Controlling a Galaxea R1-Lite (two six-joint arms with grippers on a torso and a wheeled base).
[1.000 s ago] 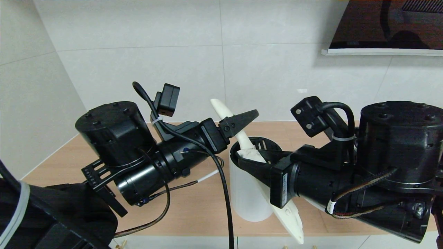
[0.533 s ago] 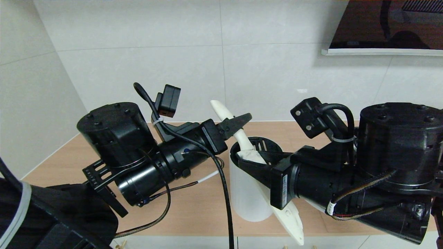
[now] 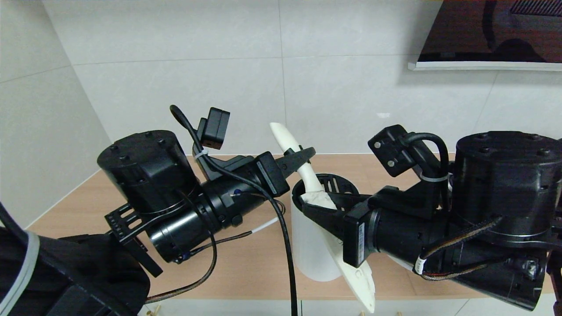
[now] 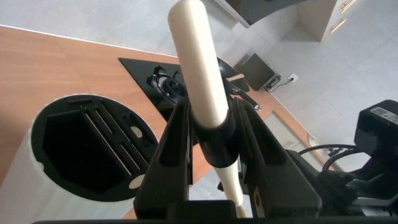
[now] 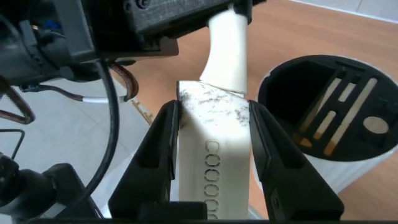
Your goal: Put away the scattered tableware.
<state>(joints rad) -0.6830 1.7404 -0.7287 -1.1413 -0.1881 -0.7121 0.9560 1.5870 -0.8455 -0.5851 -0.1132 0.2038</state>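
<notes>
A white knife with a cream handle (image 3: 283,138) hangs tilted over a white cylindrical holder (image 3: 314,259) with a black slotted insert. My left gripper (image 3: 303,156) is shut on the handle, which stands between its fingers (image 4: 211,130) in the left wrist view. My right gripper (image 3: 322,206) is shut on the wide white blade (image 5: 214,143), just beside the holder's rim. The blade tip (image 3: 362,285) points down in front of the holder. The holder's mouth (image 5: 329,124) lies right beside the right gripper's fingers (image 5: 261,149).
The holder stands on a wooden counter (image 3: 246,254) near its front edge, with a white tiled wall behind. The holder's slots (image 5: 339,121) are empty. A black cooktop (image 4: 161,74) lies farther along the counter. A dark range hood (image 3: 491,35) hangs upper right.
My left gripper's fingers have shut onto the knife handle. The knife has tipped a little more upright, its blade tip swinging leftward. The right gripper keeps its hold.
</notes>
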